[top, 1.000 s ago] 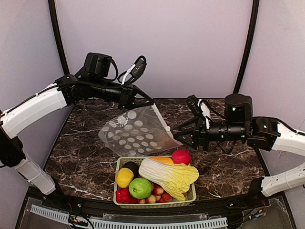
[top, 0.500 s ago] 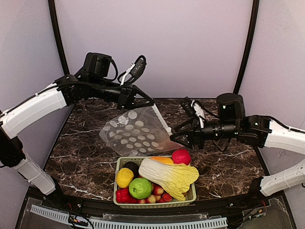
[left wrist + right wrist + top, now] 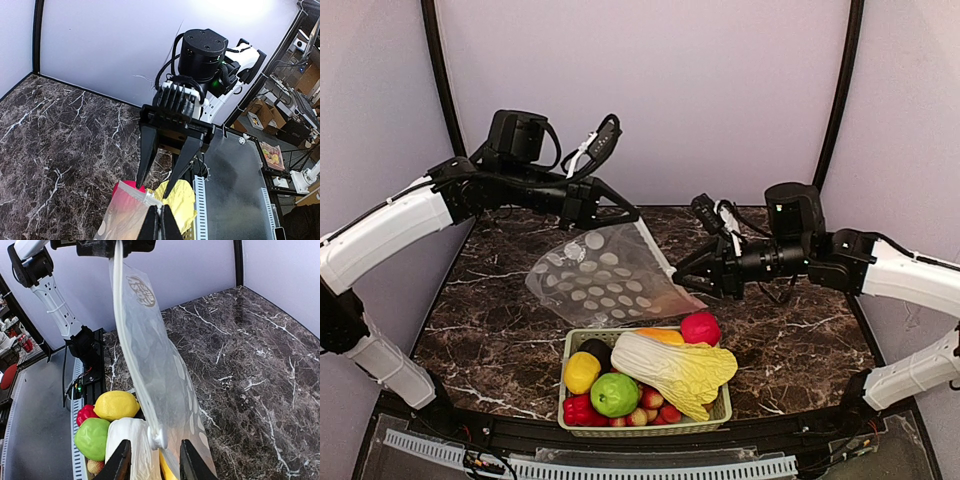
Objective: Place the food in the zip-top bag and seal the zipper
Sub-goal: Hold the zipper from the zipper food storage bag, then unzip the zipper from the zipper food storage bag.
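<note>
Left gripper (image 3: 623,213) pinches shut on the top corner of the clear white-dotted zip-top bag (image 3: 605,278). It hangs the bag above the dark marble table (image 3: 490,330) so the zipper edge (image 3: 121,340) faces the right gripper (image 3: 152,460). That gripper's jaws stand apart astride the edge, probably to pull the mouth open. The toy produce (image 3: 675,365) sits in the pale green slotted basket (image 3: 722,408).
</note>
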Available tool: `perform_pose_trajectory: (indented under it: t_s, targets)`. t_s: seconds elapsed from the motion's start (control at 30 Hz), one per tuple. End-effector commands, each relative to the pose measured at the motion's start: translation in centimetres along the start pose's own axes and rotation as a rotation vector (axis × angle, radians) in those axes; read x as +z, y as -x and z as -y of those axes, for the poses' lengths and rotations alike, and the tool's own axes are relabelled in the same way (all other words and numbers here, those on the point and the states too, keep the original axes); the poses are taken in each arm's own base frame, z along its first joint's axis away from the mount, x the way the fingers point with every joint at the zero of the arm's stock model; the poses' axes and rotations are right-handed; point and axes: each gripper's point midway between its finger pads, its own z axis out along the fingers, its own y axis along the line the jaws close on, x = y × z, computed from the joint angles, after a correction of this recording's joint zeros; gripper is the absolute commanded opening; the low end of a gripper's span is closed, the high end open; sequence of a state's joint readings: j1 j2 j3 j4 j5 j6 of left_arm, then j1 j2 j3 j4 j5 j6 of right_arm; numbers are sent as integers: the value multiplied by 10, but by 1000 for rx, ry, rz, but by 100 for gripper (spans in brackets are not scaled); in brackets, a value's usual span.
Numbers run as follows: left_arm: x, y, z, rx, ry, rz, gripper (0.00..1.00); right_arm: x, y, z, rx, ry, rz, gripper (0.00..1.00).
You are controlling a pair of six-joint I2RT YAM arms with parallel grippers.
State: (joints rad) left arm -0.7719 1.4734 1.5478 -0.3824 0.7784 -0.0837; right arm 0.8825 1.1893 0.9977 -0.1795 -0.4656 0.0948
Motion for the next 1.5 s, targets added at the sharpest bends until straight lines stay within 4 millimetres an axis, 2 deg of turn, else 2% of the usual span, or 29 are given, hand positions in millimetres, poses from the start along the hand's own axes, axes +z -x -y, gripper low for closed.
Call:
perform_pose_trajectory:
  t_s: [0.0, 0.4, 0.83, 1.0, 1.27, 1.47]
  targets:
    - [-7, 3, 8, 15, -14, 17, 1, 1, 11, -6, -19, 46, 22, 31]
    - [-7, 2, 8, 11, -13, 14, 1, 8, 13, 0, -27, 32, 16, 24]
    - [-7, 0, 2, 8, 21, 10, 1, 8, 9, 0, -26, 29, 8, 8]
    - [-9, 2, -3, 11, 59, 13, 1, 10, -4, 2, -7, 30, -28, 7]
    - [-11, 5, -7, 18, 87, 5, 1, 11, -36, 6, 37, 11, -116, 6]
    - [-16, 11, -10, 20, 102, 18, 1, 8, -50, 7, 62, -1, -141, 6]
